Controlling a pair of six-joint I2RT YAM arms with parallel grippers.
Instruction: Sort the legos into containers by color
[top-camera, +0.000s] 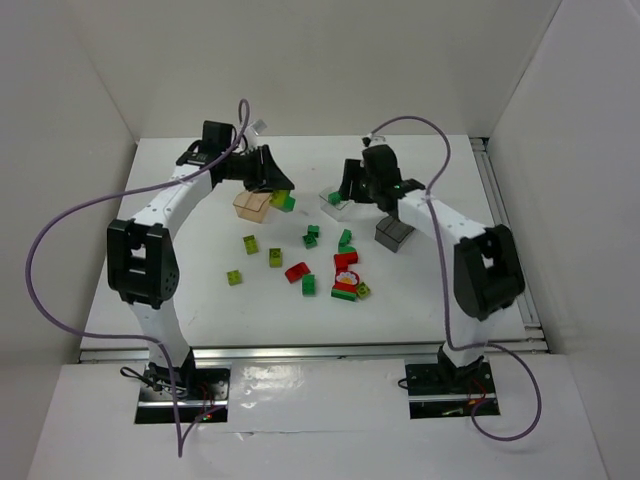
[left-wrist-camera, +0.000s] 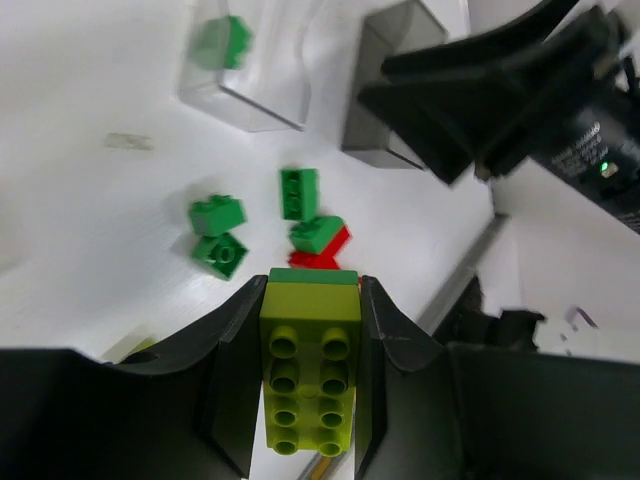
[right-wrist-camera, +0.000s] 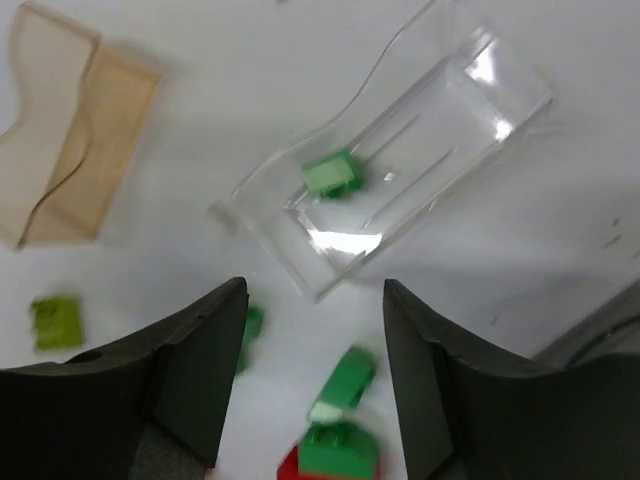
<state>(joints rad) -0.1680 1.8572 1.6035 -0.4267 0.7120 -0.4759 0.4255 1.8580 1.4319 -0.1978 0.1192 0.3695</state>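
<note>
My left gripper (top-camera: 279, 196) is shut on a lime brick (left-wrist-camera: 310, 370) with a dark green brick (left-wrist-camera: 312, 276) stuck to its far end, and holds it above the table beside the amber tub (top-camera: 253, 205). My right gripper (top-camera: 347, 190) is open and empty (right-wrist-camera: 315, 300), hovering just over the near end of the clear tub (right-wrist-camera: 400, 150), which holds one green brick (right-wrist-camera: 332, 173). The smoky grey tub (top-camera: 394, 234) stands to the right. Loose green, lime and red bricks lie mid-table, such as a red one (top-camera: 297, 269) and a lime one (top-camera: 250, 244).
In the left wrist view, green bricks (left-wrist-camera: 217, 213) and a green-on-red stack (left-wrist-camera: 320, 238) appear above the held brick. A small pile of red, green and lime bricks (top-camera: 347, 288) sits nearer the arms. White walls enclose the table on the left, right and back.
</note>
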